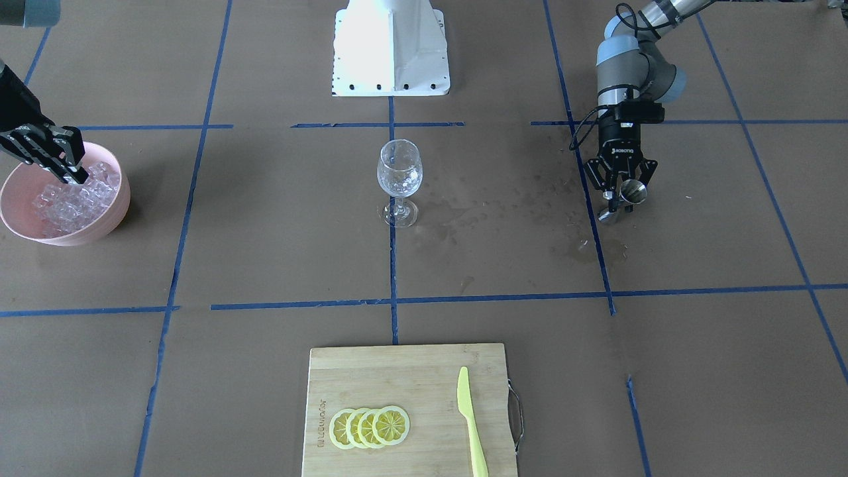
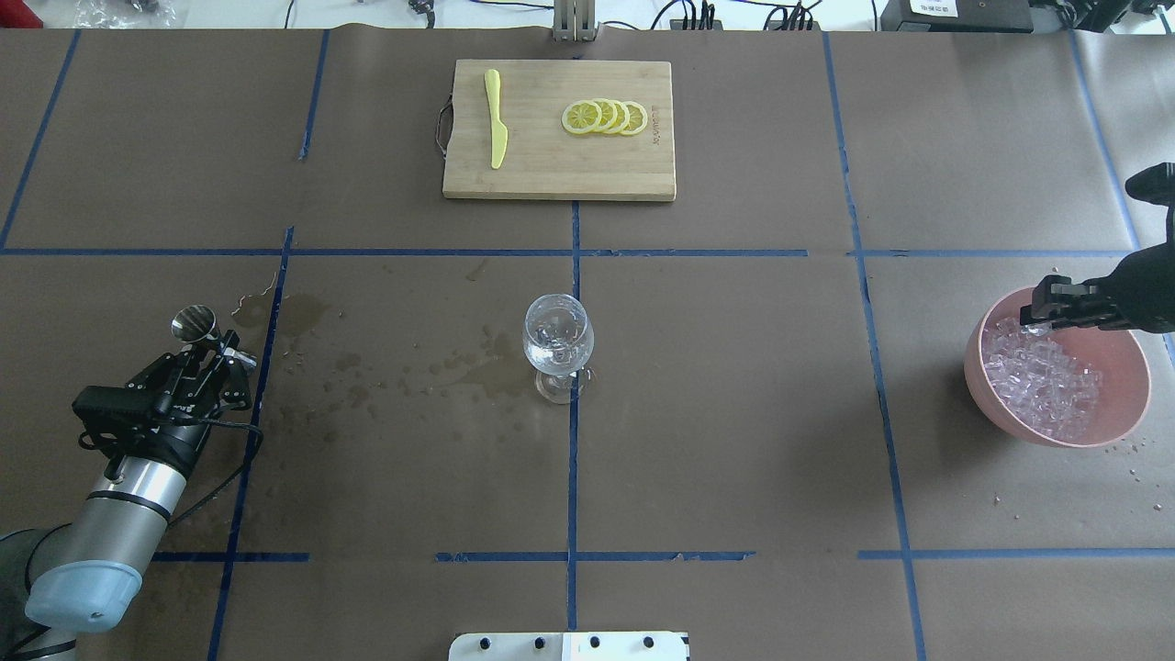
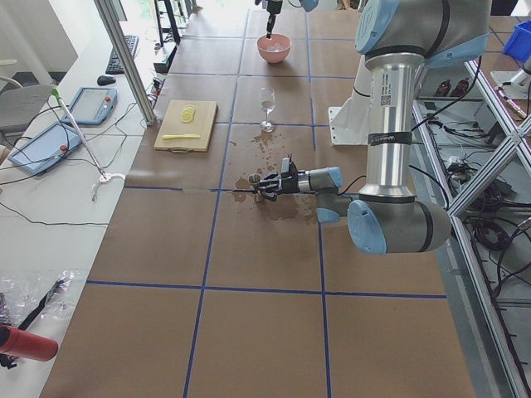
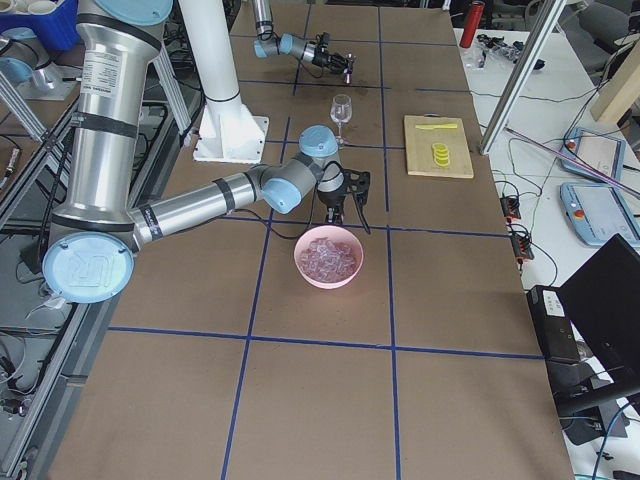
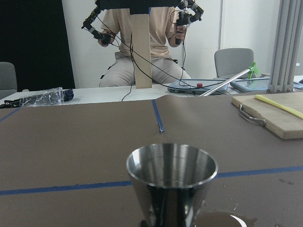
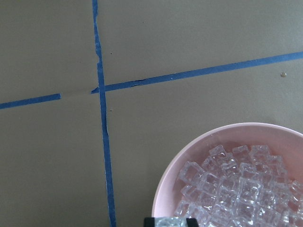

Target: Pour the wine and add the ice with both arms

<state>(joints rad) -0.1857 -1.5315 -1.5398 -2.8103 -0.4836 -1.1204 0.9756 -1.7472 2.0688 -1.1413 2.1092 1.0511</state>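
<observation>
My left gripper [image 2: 218, 351] is shut on a small steel jigger [image 2: 195, 323] low over the table's left side. The jigger also shows in the front view [image 1: 631, 193] and close up in the left wrist view [image 5: 171, 182]; I see no dark wine in it. The wine glass [image 2: 557, 335] stands upright at the table's middle, with no dark liquid visible. My right gripper [image 2: 1045, 310] hangs over the rim of the pink bowl [image 2: 1122, 415], shut on one clear ice cube [image 6: 170, 221]. The bowl holds a heap of ice cubes [image 2: 1042, 378].
A wooden cutting board [image 2: 542, 174] at the far side carries lemon slices [image 2: 606, 117] and a yellow knife [image 2: 496, 119]. Wet stains [image 2: 367, 367] lie between the jigger and the glass. The white robot base [image 1: 391, 46] stands behind the glass.
</observation>
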